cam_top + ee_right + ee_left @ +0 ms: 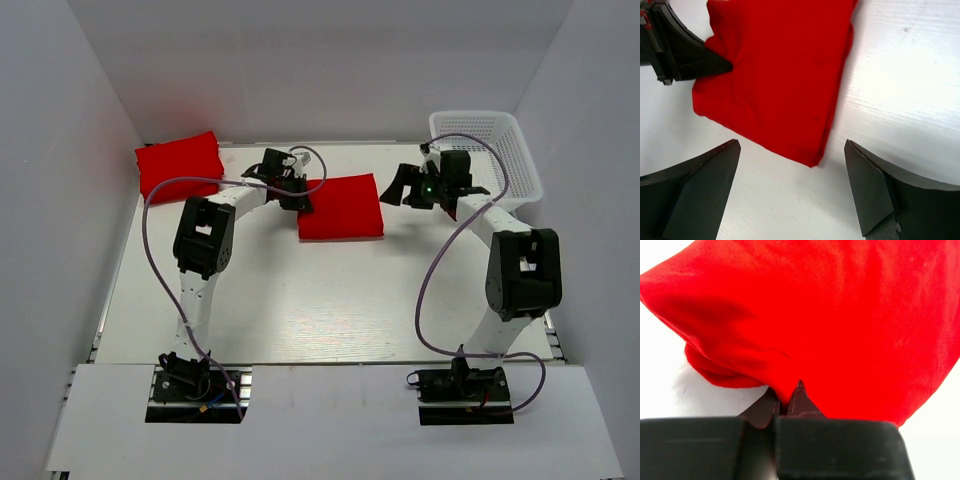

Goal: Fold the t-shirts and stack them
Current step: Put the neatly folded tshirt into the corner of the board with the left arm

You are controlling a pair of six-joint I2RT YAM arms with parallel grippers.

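Top external view: folded t-shirt (340, 207) lies mid-desk (300, 310), long axis roughly left to right, between the arms. Left jaws at its left edge, clenched on a pinch of cloth. Right jaws released, empty, just off its right edge. Second t-shirt (180, 165) in far-left corner, probably the stack; left arm nearer.

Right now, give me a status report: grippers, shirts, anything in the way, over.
Left gripper shut on left edge of centre t-shirt. Right gripper open, beside its right edge. Second folded t-shirt far left. No obstacle seen between them.
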